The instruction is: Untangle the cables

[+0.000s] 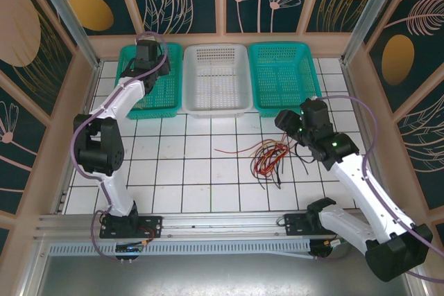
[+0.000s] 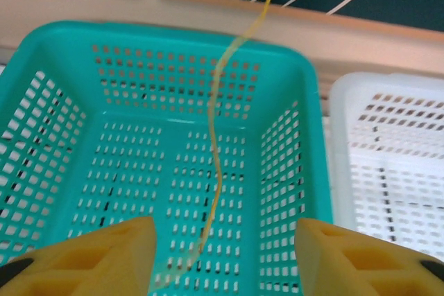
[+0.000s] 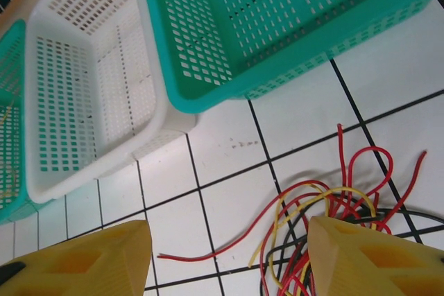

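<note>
Baskets line the far edge of the white tiled table (image 1: 187, 171), three side by side. At the left, the left gripper (image 1: 146, 52) reaches out above the left teal basket (image 1: 132, 110). In its wrist view the left gripper (image 2: 223, 227) has its two yellow fingers (image 2: 104, 254) spread wide apart, clamping nothing. A single yellow cable (image 2: 216, 171) hangs loose in the gap between them. It runs down from the top of that view in a wavy line over the perforated floor of the left teal basket (image 2: 173, 32). Its outline is blurred, and I cannot tell whether its lower end touches the floor. Next to the right sits the white basket (image 1: 216, 110), its wall a narrow gap away from the teal one in the left wrist view (image 2: 388, 81). Right of it stands the right teal basket (image 1: 284, 46). On the tiles in front of those two lies the tangle of cables (image 1: 267, 157), red, yellow and black strands looped over each other. One red strand (image 1: 225, 150) trails off to the left of the heap. Just right of the heap, the right gripper (image 1: 286, 124) hovers well above the tiles and points towards it. In its wrist view the right gripper (image 3: 229, 230) also has its fingers (image 3: 361, 261) released and empty. The tangle of cables (image 3: 326, 206) lies on the table beneath and beyond them, nearer the right finger.
</note>
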`<state>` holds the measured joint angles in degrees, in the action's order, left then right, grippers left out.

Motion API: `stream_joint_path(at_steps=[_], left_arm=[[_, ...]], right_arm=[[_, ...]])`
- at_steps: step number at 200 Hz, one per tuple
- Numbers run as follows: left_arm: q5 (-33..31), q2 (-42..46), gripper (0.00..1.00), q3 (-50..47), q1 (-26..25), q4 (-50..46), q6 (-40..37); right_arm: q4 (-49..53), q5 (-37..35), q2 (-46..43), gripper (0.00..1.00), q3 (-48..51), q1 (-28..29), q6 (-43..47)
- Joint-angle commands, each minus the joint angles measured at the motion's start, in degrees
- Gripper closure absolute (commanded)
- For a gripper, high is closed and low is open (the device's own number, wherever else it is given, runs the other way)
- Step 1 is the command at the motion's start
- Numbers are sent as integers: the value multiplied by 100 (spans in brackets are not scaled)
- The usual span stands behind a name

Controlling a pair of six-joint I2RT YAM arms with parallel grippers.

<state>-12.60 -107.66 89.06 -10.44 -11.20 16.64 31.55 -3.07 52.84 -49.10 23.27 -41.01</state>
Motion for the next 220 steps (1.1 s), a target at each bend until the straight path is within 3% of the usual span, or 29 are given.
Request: stream_joint_path(at_steps=[1, 46, 62, 76, 104, 124, 143, 177, 220], left_arm=[[-483, 122, 44, 297, 44, -330, 115], [-318, 1300, 49, -101, 24, -442, 420], [161, 1830, 51, -478, -13, -425, 698], [672, 2248, 59, -838, -121, -451, 850], [2141, 3288, 63, -2082, -584, 188, 928], [2407, 3823, 63, -2712, -1165, 280, 857], [2831, 4116, 67, -3175, -1336, 316, 1143], [2897, 4485, 70, -3902, -1344, 546, 1441], [2994, 4389, 74, -4075, -1348, 853, 1696]], right_arm=[[70, -154, -24, 39, 144, -108, 24], [-115, 37, 524, 36, 454, -480, 205], [-258, 194, 865, 34, 565, -623, 288], [-408, 200, 1174, 34, 649, -681, 347], [-729, 195, 1720, 34, 761, -683, 354], [-855, 351, 2042, 38, 838, -651, 318], [-942, 345, 2253, 40, 947, -587, 315], [-1270, 702, 2555, 46, 1055, -176, 292], [-1474, 607, 3119, 58, 538, 1108, -96]])
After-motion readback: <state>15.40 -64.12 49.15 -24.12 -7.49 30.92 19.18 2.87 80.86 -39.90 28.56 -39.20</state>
